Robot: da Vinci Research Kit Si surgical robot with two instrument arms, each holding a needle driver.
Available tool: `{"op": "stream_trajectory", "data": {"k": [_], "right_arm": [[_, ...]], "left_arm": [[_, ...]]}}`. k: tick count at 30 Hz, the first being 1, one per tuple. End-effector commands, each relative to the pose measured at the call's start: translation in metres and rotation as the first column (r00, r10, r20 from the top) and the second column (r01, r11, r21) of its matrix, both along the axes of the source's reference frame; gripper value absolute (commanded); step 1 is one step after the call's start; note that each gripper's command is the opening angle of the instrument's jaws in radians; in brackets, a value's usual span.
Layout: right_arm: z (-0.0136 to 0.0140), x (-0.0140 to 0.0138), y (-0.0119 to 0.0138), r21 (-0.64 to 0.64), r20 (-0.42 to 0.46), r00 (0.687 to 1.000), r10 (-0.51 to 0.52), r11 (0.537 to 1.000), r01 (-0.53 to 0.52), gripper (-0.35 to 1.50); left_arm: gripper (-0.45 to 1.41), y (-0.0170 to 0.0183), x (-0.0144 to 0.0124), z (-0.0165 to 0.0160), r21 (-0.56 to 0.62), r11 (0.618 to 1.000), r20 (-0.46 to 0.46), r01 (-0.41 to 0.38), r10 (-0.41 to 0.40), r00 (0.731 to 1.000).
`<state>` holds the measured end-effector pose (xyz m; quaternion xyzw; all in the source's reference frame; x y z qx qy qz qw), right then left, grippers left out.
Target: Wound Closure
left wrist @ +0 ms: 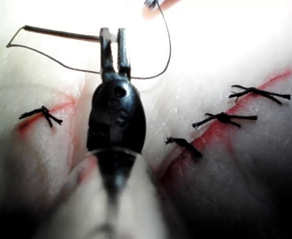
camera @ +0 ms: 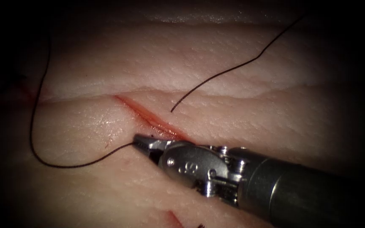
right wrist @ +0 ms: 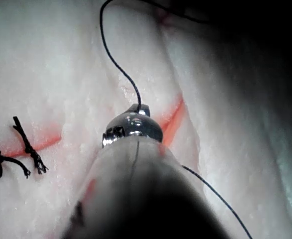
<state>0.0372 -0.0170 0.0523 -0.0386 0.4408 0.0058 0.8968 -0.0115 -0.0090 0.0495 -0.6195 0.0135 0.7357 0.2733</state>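
Observation:
My right tool [camera: 142, 142] lies at the lower end of the open cut [camera: 148, 116], its jaws shut on the dark thread [camera: 32, 126]. That thread loops off to the left of the cut. A second strand [camera: 233, 69] enters the tissue to the right of the cut. In the left wrist view my left tool [left wrist: 112, 36] is shut on the needle [left wrist: 61, 33] near one end. The needle is out of the tissue [left wrist: 46, 79]. Thread [left wrist: 136, 78] leaves its far end and curves away to the right tool's tip [left wrist: 150, 4]. The right tool [right wrist: 138, 107] meets the thread [right wrist: 117, 64] beside the cut [right wrist: 171, 119].
Several knotted stitches with short cut ends [left wrist: 225, 118] close another red line on the tissue. One more knot [left wrist: 44, 114] sits apart. Two knotted stitches [right wrist: 29, 144] lie beside my right tool's shaft. Red fluid lines the open cut.

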Motion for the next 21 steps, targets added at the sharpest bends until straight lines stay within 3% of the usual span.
{"op": "stream_trajectory", "data": {"k": [1, 9, 10, 15, 20, 21], "right_arm": [[-0.0009, 0.0007, -0.0006, 0.001, -0.008, 1.000, -0.009, 1.000, 0.009, -0.35], [-0.0076, 0.0025, -0.0071, 0.022, -0.077, 0.995, -0.068, 0.997, 0.069, -0.35], [-0.0096, 0.0032, -0.0086, 0.033, -0.099, 0.992, -0.083, 0.996, 0.087, -0.35], [-0.0134, 0.0049, -0.0117, 0.074, -0.164, 0.980, -0.111, 0.989, 0.125, -0.35], [-0.0145, 0.0056, -0.0124, 0.077, -0.182, 0.975, -0.124, 0.987, 0.140, -0.35], [-0.0144, 0.0055, -0.0121, 0.079, -0.184, 0.975, -0.124, 0.987, 0.140, -0.16]], "left_arm": [[-0.45, -0.0002, -0.0007, 0.0007, 0.000, 1.000, 0.001, 0.001, -0.001, 1.000], [-0.45, -0.0007, -0.0013, 0.0014, -0.005, 1.000, -0.003, 0.009, -0.009, 1.000], [-0.45, -0.0008, -0.0015, 0.0015, -0.002, 1.000, -0.002, 0.012, -0.012, 1.000], [-0.45, -0.0011, -0.0017, 0.0018, 0.004, 1.000, 0.000, 0.016, -0.016, 1.000], [-0.45, -0.0013, -0.0017, 0.0018, 0.001, 1.000, 0.001, 0.015, -0.015, 1.000], [-0.45, -0.0013, -0.0017, 0.0018, 0.001, 1.000, 0.001, 0.015, -0.015, 1.000]]}}
